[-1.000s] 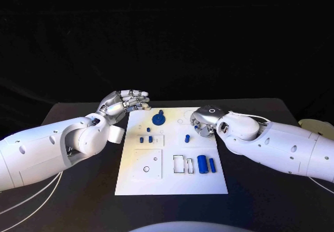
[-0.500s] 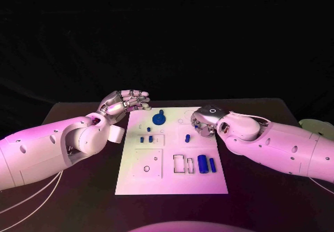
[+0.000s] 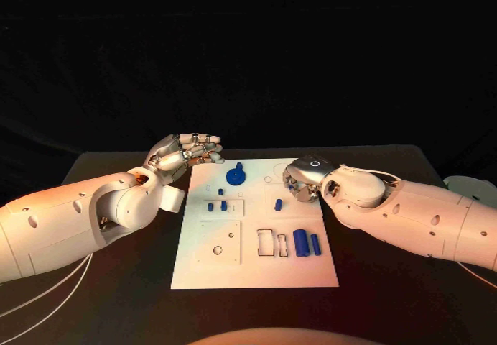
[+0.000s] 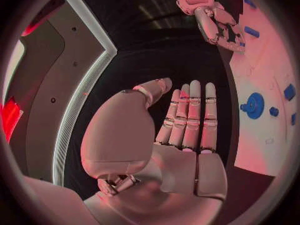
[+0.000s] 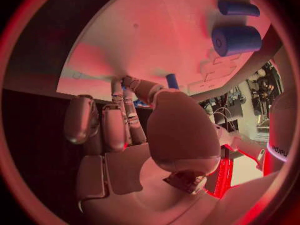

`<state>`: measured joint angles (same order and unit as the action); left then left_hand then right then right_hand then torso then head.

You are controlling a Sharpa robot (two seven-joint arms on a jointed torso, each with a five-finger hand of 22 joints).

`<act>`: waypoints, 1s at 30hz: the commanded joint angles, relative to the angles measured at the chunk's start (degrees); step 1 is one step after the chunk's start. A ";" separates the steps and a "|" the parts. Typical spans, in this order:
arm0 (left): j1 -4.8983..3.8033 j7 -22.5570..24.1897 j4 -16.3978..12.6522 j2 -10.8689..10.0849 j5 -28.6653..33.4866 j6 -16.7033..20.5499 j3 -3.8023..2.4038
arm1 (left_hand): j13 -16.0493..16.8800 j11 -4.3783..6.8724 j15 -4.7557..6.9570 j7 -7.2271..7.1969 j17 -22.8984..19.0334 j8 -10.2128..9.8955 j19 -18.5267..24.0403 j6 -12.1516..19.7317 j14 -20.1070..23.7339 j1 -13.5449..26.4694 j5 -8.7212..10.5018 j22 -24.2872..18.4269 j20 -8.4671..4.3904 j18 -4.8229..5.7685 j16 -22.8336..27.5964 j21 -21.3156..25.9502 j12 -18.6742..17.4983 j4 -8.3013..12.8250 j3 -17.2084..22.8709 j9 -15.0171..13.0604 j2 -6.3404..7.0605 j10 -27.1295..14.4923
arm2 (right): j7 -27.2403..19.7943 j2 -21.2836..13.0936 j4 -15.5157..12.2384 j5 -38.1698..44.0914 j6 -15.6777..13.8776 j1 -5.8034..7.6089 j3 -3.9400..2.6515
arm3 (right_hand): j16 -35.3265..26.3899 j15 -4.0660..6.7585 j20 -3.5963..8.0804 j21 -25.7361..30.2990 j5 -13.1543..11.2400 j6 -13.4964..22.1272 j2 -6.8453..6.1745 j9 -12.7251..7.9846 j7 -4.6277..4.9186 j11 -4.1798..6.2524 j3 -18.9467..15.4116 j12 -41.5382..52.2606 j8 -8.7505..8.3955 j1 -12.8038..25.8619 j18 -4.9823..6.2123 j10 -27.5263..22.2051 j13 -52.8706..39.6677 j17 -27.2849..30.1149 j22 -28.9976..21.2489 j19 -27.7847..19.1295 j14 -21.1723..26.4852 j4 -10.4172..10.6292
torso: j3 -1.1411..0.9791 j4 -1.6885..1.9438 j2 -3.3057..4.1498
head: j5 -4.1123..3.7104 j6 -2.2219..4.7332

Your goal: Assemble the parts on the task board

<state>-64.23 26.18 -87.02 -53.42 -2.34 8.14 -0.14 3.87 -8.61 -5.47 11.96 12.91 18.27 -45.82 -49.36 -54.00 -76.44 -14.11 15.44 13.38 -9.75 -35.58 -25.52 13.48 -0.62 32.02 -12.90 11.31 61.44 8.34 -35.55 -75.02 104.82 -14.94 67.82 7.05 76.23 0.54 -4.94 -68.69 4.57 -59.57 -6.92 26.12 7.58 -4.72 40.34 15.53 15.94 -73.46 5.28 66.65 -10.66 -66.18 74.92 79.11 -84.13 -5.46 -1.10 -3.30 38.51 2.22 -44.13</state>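
I count seven blue parts on the task board (image 3: 259,269): one gear (image 3: 236,176) near the far edge, three small pegs (image 3: 217,207) left of middle, one peg (image 3: 278,205) mid-board, and a thick cylinder (image 3: 300,243) beside a thin rod (image 3: 314,245). My left hand (image 3: 187,152) hangs off the board's far-left corner, fingers straight and side by side, holding nothing. My right hand (image 3: 302,180) sits over the board's far-right area with fingers pointing down at it; I cannot tell whether it holds anything.

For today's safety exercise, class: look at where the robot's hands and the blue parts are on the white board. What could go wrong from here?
1. The right hand sits low over the board, close to a small upright blue peg; a careless move might knock it over.
2. The blue cylinder lies on its side and could roll if the board is nudged.
3. The left hand hovers at the board's far corner and may bump it.
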 commanded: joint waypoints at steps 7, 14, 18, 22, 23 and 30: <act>-0.05 -0.21 0.11 0.14 -0.24 -0.23 -0.06 | 0.06 -0.23 -0.52 0.55 0.18 -0.43 -0.55 0.36 -0.06 -0.50 0.12 -0.18 0.02 -0.55 0.53 0.39 -0.51 0.37 -0.08 0.17 -0.10 -0.51 | 0.80 -0.60 -0.66 -0.01 -0.36 -0.93 0.60 | 0.05 0.44 -0.09 -0.44 -0.13 -0.35 1.03 0.17 0.06 1.27 0.24 -0.38 0.09 -0.72 -0.66 1.61 0.12 0.30 4.24 0.49 -0.93 -0.25 | -0.03 -0.03 0.02 | 0.02 0.00; -0.05 -0.52 0.29 0.13 -0.24 -0.34 -0.06 | 0.07 -0.40 -0.63 0.76 0.30 -0.69 -0.60 0.72 0.00 -0.46 0.09 -0.30 0.05 -0.55 0.70 0.60 -0.67 0.44 -0.14 0.27 -0.04 -0.84 | 0.67 -1.55 -2.15 -0.14 -3.48 -0.81 0.44 | 0.00 0.44 -0.08 -0.79 -0.32 -0.38 0.80 0.25 0.06 1.27 0.09 -0.52 0.12 -0.50 -0.74 1.65 0.17 0.38 4.46 0.66 -0.91 -0.29 | 0.03 -0.02 0.00 | -0.09 0.03; -0.05 -0.72 0.35 0.14 -0.24 -0.53 -0.05 | 0.07 -0.61 -0.75 0.98 0.42 -0.96 -0.67 1.16 0.03 -0.37 0.10 -0.42 0.10 -0.54 0.85 0.82 -0.82 0.45 -0.21 0.38 -0.05 -1.29 | 0.59 -2.07 -2.84 -0.29 -4.93 -0.63 0.26 | 0.08 0.44 -0.08 -0.94 -0.35 -0.39 0.76 0.27 0.06 1.27 0.06 -0.55 0.12 -0.46 -0.77 1.65 0.18 0.24 4.54 0.74 -0.94 -0.29 | 0.02 0.03 0.01 | -0.08 0.06; -0.05 -0.84 0.39 0.14 -0.24 -0.64 -0.05 | 0.07 -0.67 -0.80 1.04 0.45 -1.03 -0.69 1.28 0.07 -0.38 0.09 -0.47 0.11 -0.53 0.91 0.90 -0.85 0.48 -0.23 0.41 -0.07 -1.43 | 0.45 -2.54 -3.41 -0.56 -5.68 -0.51 0.13 | 0.07 0.44 -0.08 -1.02 -0.37 -0.40 0.73 0.28 0.06 1.27 0.03 -0.58 0.13 -0.41 -0.79 1.67 0.19 0.26 4.60 0.78 -0.94 -0.28 | 0.02 0.05 0.00 | 0.05 0.10; -0.05 -0.86 0.40 0.13 -0.24 -0.66 -0.05 | 0.07 -0.69 -0.81 1.07 0.47 -1.05 -0.69 1.32 0.08 -0.37 0.09 -0.48 0.12 -0.53 0.93 0.93 -0.86 0.48 -0.24 0.41 -0.07 -1.49 | 0.41 -2.66 -3.59 -0.64 -5.79 -0.49 0.10 | 0.07 0.44 -0.08 -1.02 -0.37 -0.40 0.73 0.28 0.06 1.27 0.03 -0.58 0.13 -0.41 -0.79 1.67 0.19 0.26 4.60 0.78 -0.94 -0.28 | 0.03 0.02 0.00 | 0.08 0.11; -0.04 -0.93 0.53 0.09 -0.24 -0.69 -0.05 | 0.07 -0.72 -0.84 1.10 0.49 -1.08 -0.68 1.37 0.11 -0.39 0.09 -0.51 0.13 -0.53 0.97 0.98 -0.87 0.50 -0.24 0.42 -0.08 -1.56 | 0.00 -3.90 -5.65 -1.24 -6.83 -0.25 -0.12 | 0.13 0.43 -0.08 -1.16 -0.41 -0.45 0.66 0.38 0.04 1.28 -0.14 -0.68 0.19 -0.12 -0.83 1.78 0.22 0.17 4.70 0.84 -0.97 -0.13 | 0.04 -0.11 0.00 | 0.07 0.32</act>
<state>-64.23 25.15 -86.45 -53.41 -2.40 8.10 -0.13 3.85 -9.41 -5.85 12.47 13.33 17.48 -46.19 -48.43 -53.95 -76.44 -14.11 15.02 13.42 -9.75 -34.94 -24.91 12.98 -0.46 31.86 -12.51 11.31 60.20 8.77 -39.37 -80.28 103.89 -20.50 67.51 6.96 76.22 0.54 -4.93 -69.72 4.28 -59.64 -6.48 26.33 7.71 -4.92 40.48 14.71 15.87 -73.91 5.28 66.85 -10.48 -65.96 74.90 79.51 -84.12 -5.62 -1.08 -3.36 38.51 2.30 -43.88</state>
